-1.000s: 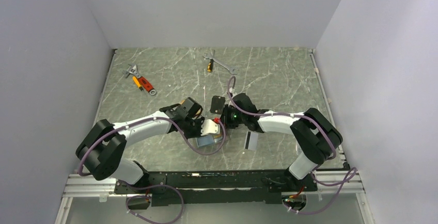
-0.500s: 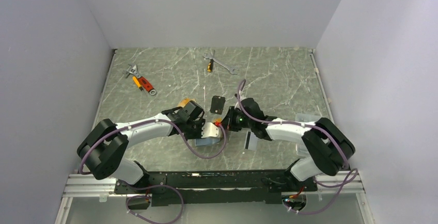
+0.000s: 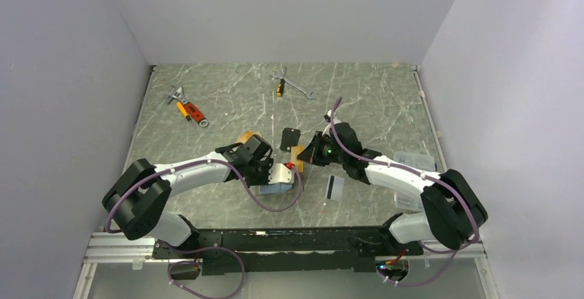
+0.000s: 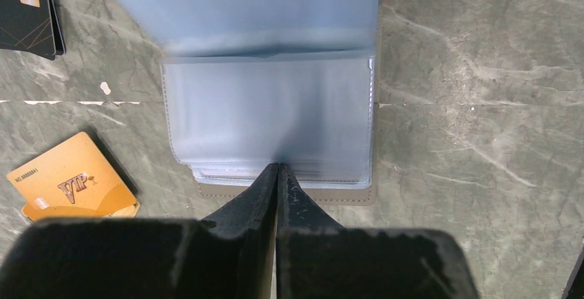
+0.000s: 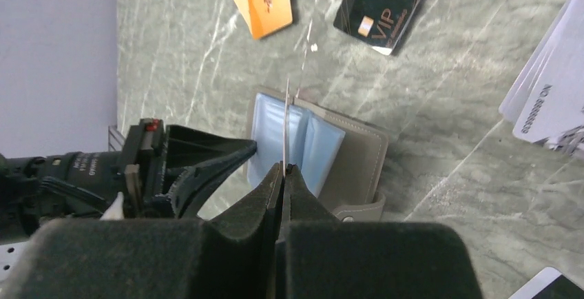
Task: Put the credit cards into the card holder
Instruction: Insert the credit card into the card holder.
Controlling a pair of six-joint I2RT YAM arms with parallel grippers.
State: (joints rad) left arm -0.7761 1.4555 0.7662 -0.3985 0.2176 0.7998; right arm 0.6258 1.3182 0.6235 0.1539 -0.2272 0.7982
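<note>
The card holder [image 3: 279,178] lies open on the table, taupe outside and light blue inside, and it also shows in the left wrist view [image 4: 268,106] and the right wrist view [image 5: 344,154]. My left gripper [image 4: 277,168] is shut on the near edge of one of its inner leaves [image 3: 270,173]. My right gripper [image 5: 283,168] is shut on a thin card [image 5: 285,123], seen edge-on, whose far end stands over the open pockets. In the top view the card [image 3: 297,154] looks orange-tan. An orange card [image 4: 69,185] and a black card [image 3: 290,138] lie on the table.
A white card with a black stripe [image 3: 335,187] lies right of the holder, and more white cards [image 5: 551,92] show in the right wrist view. A clear plastic box [image 3: 413,160] sits at the right. A wrench [image 3: 293,85] and a red-orange tool [image 3: 189,109] lie at the back.
My right arm has swung its elbow rightward and the gripper has drawn back a little to the right. The held card now shows between it and the holder. The left gripper barely moved.
</note>
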